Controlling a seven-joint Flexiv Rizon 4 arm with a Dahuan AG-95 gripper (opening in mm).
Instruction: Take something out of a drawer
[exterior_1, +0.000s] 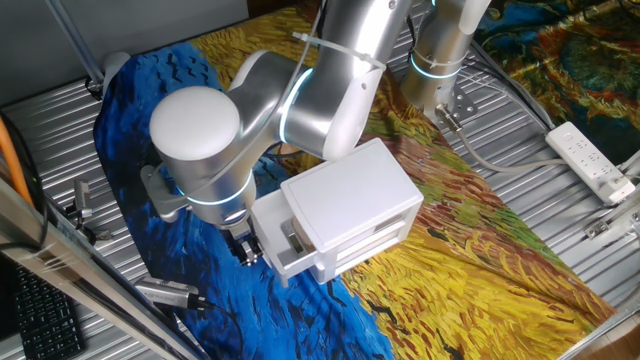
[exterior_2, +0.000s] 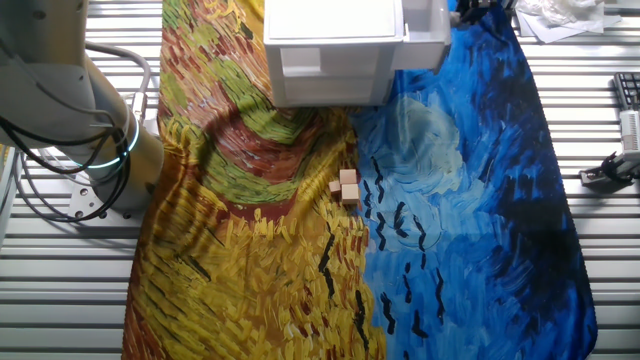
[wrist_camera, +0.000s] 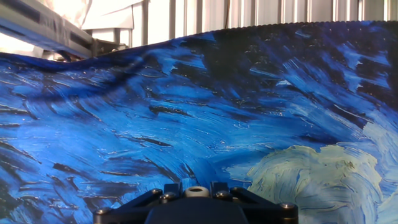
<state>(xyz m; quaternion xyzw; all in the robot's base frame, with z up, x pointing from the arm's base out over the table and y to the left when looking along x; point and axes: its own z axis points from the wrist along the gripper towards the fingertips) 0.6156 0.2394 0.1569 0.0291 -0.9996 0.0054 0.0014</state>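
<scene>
Blocks: we see small light-brown wooden blocks (exterior_2: 345, 188) clustered on the painted cloth (exterior_2: 460, 230), at the seam of yellow and blue, well in front of the cabinet; we count about three, touching one another.
Drawer: white plastic drawer (exterior_1: 278, 232) stands pulled out of the white cabinet (exterior_1: 350, 200); we cannot tell from here what lies in it.
Gripper: we find the gripper (exterior_1: 245, 250) low beside the drawer's front, over the blue cloth; its fingers are slightly parted.
One fixed view: we get the arm (exterior_1: 300, 90), cabinet and drawer, but not the blocks on the cloth.
Other fixed view: we get the blocks and the cabinet's front; the gripper shows at the top edge.
Hand view: we see mostly blue cloth and the dark hand housing (wrist_camera: 196, 205).
</scene>
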